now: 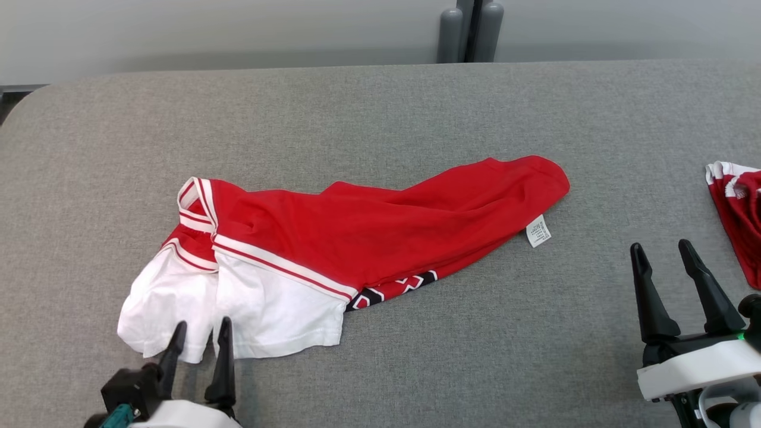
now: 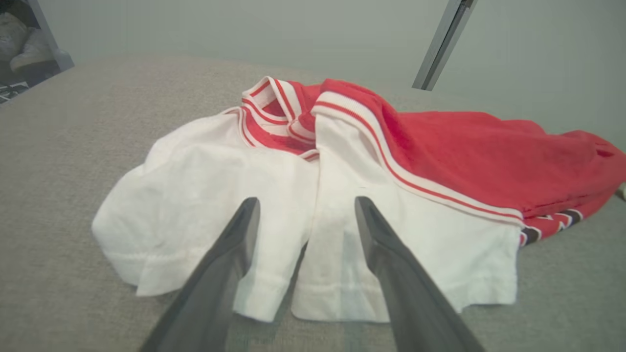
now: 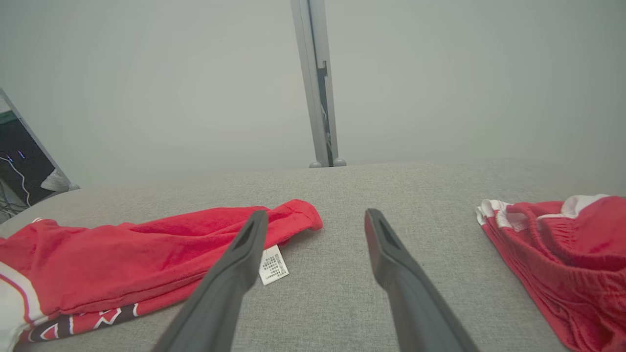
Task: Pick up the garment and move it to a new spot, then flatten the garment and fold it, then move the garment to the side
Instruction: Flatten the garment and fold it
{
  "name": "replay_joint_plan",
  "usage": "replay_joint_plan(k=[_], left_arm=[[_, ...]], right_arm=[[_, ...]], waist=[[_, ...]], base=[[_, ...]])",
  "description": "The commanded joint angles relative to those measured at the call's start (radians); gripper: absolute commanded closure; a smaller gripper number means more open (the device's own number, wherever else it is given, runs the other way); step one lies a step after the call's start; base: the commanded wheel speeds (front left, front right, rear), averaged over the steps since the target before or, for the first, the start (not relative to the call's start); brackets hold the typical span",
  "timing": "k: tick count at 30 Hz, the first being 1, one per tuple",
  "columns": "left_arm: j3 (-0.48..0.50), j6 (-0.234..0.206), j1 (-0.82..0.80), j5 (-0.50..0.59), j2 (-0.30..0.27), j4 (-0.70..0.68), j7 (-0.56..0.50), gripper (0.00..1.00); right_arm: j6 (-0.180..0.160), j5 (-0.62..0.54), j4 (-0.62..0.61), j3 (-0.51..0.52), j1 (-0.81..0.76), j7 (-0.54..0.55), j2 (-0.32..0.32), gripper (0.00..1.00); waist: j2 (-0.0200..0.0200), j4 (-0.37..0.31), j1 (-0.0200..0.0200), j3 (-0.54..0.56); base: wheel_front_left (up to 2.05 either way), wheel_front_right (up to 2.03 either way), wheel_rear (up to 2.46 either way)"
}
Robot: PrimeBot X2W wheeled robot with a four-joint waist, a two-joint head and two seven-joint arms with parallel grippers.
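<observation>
On the big gray table: getting ready to pick up the red and white garment.
Lies crumpled right on the table, not in any box, with another red garment well apart at the right edge. Looks like step one, not yet done. Needs the left gripper, wide open and empty at the white end, to dip and pinch the cloth; same for the open, empty right gripper near the little tag.

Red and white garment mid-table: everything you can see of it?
The garment looks like soft knit: red body, white end, red-white striped trim, a black diamond band along one edge, a white label. It lies rumpled and unfolded on the grey table, white end nearest the open left claw; contact unclear.
</observation>
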State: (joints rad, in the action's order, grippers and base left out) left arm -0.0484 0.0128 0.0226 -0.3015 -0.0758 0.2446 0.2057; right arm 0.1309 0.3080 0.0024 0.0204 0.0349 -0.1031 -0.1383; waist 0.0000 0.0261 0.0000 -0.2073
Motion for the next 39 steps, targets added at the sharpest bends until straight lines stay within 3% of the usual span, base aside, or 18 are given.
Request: replay_joint_plan(k=[1,23,24,26,39], left_arm=[[-0.003,0.005,0.010,-0.008,0.001,0.012,-0.004,0.00],[-0.060,0.046,-0.043,-0.045,0.002,0.154,0.006,0.00],[-0.062,0.045,-0.047,-0.045,0.001,0.161,0.008,0.18],[-0.062,0.044,-0.053,-0.045,-0.001,0.160,0.015,1.00],[-0.075,0.032,-0.059,-0.041,-0.014,0.098,0.009,1.00]], right_arm=[[0.000,0.004,0.000,-0.002,-0.006,-0.003,-0.003,0.00],[0.000,0.022,0.016,-0.017,0.002,0.001,-0.003,0.00],[0.000,0.023,0.018,-0.015,0.002,0.001,-0.004,0.00],[0.000,0.024,0.019,-0.007,0.001,0.000,-0.004,0.00],[0.000,0.035,0.067,0.045,0.060,0.001,-0.039,0.00]], waist=[[0.0000,0.003,0.0000,0.002],[0.0000,-0.014,0.0000,-0.004],[0.0000,-0.017,0.0000,-0.006],[0.0000,-0.019,0.0000,-0.007],[0.0000,0.013,0.0000,-0.037]], base=[[0.00,0.00,0.00],[0.00,0.00,0.00],[0.00,0.00,0.00],[0.00,0.00,0.00],[0.00,0.00,0.00]])
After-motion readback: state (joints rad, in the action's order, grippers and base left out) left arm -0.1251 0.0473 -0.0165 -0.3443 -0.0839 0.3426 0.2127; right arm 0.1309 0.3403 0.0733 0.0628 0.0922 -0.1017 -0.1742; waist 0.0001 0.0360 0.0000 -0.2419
